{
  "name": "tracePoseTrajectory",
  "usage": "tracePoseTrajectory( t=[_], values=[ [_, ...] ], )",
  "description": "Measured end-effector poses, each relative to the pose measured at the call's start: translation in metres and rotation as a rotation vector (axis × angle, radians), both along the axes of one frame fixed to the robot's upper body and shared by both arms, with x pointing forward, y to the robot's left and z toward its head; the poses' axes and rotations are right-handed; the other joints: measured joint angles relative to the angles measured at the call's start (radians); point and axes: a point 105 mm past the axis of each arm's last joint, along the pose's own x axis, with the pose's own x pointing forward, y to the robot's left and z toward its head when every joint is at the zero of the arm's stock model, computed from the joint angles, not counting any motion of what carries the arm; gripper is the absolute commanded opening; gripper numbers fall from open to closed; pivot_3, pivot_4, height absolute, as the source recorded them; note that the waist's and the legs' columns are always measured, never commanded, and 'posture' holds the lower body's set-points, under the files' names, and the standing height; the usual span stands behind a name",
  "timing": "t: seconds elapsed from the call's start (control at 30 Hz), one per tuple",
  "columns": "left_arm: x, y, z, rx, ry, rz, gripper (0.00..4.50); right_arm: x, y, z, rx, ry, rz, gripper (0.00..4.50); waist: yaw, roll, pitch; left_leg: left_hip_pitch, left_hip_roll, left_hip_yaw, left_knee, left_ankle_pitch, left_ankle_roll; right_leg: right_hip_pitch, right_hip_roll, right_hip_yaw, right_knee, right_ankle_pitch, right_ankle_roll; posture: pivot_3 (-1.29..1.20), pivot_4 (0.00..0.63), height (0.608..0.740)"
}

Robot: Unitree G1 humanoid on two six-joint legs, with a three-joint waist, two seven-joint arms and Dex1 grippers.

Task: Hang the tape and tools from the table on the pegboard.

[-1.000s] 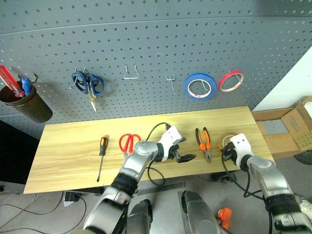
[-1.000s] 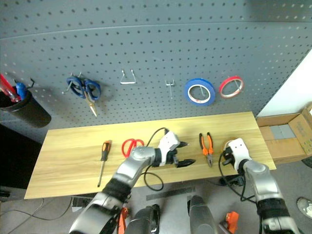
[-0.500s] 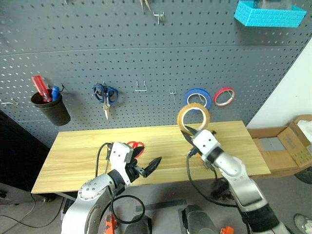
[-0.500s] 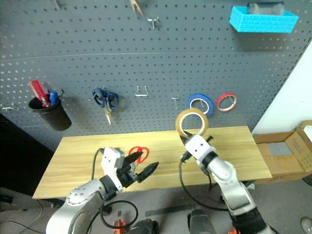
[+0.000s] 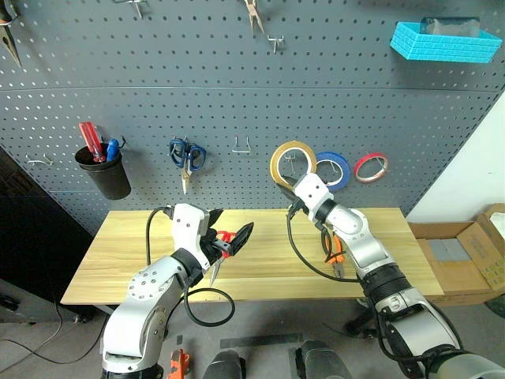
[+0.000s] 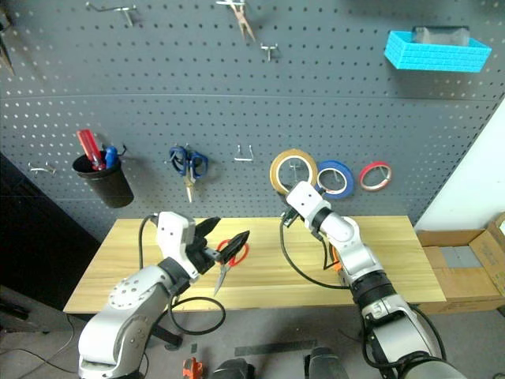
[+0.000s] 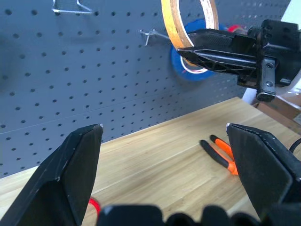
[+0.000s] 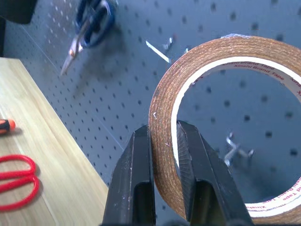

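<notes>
Two arms are raised: right gripper (image 8: 162, 155) is clamped on the yellow-tan tape (image 5: 293, 163), held upright close to pegboard (image 5: 237, 103) beside a hook. Left gripper (image 5: 229, 239) hovers over table (image 5: 118, 260), fingers wide apart, nothing in them. Table has 1 red scissors (image 6: 234, 251), 1 pliers (image 5: 334, 251).

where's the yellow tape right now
The tape is pinched in the right gripper, raised in front of the pegboard at a small metal hook, just left of the hanging blue tape ring.
</notes>
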Motion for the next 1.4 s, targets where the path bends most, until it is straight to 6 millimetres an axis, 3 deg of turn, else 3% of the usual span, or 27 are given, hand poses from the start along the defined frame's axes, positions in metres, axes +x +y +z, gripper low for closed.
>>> tracePoseTrajectory(
  t=[0.17,0.3,0.43,0.73,0.87,1.0,1.07,1.2,1.4],
  values=[
    [0.007,-0.013,0.015,-0.043,-0.045,-0.039,4.5,0.01,0.004,-0.011,0.012,0.114,-0.02,0.11,0.006,0.0,0.0,0.001,0.0,-0.001,-0.003,0.001,-0.001,-0.001,0.0,-0.001,0.0,-0.001,-0.001,0.0,0.038,0.74],
    [0.013,-0.014,0.013,-0.044,-0.031,-0.038,4.5,0.013,0.008,-0.012,0.019,0.158,-0.012,0.11,0.003,0.001,-0.001,0.001,0.0,0.0,-0.003,0.001,-0.001,0.0,0.001,0.0,0.0,-0.001,-0.001,0.0,0.038,0.74],
    [0.016,-0.014,0.014,-0.04,-0.036,-0.037,4.5,0.014,0.009,-0.016,0.029,0.193,-0.022,1.32,0.003,0.001,-0.001,0.001,0.0,-0.001,-0.003,0.001,-0.001,0.0,0.001,-0.001,0.0,-0.001,-0.001,0.0,0.045,0.74],
    [0.011,-0.018,0.003,-0.038,0.0,-0.051,4.5,0.012,-0.015,-0.02,0.02,0.186,-0.093,4.47,0.003,0.002,-0.001,0.001,0.0,0.0,-0.004,0.001,-0.001,0.0,0.001,0.0,0.0,-0.004,0.004,-0.01,0.079,0.74],
    [0.001,-0.022,-0.012,0.004,0.03,-0.084,4.5,-0.011,-0.028,-0.031,0.013,0.231,-0.105,4.49,0.006,0.004,0.001,0.001,0.0,-0.001,-0.005,0.001,-0.001,0.0,0.0,0.0,0.0,-0.007,0.004,-0.04,0.119,0.74],
    [-0.02,-0.012,-0.052,0.193,0.103,-0.146,4.5,-0.042,-0.05,-0.058,-0.017,0.409,-0.188,4.49,0.004,0.01,0.014,0.001,0.001,0.0,-0.005,0.0,-0.001,-0.001,-0.001,0.001,0.001,-0.012,-0.002,-0.07,0.159,0.74],
    [-0.025,-0.014,-0.063,0.254,0.112,-0.196,4.5,-0.045,-0.054,-0.066,-0.004,0.514,-0.254,4.49,0.002,0.011,0.029,0.001,0.002,0.001,-0.004,0.001,-0.001,-0.001,-0.001,0.001,0.002,-0.012,-0.003,-0.08,0.171,0.74],
    [-0.023,-0.013,-0.071,0.383,0.065,-0.282,4.5,-0.038,-0.057,-0.075,0.125,0.736,-0.445,4.49,0.002,0.012,0.046,0.0,0.012,0.003,-0.004,0.001,0.0,-0.004,0.0,-0.001,0.002,-0.012,-0.003,-0.09,0.184,0.74],
    [0.013,-0.006,-0.06,0.496,-0.034,-0.315,4.5,-0.002,-0.077,-0.066,0.225,0.863,-0.704,4.49,0.003,0.012,0.061,-0.006,0.012,0.006,-0.005,0.002,0.002,-0.009,0.001,-0.001,0.001,-0.007,0.001,-0.08,0.204,0.74]
  ],
)
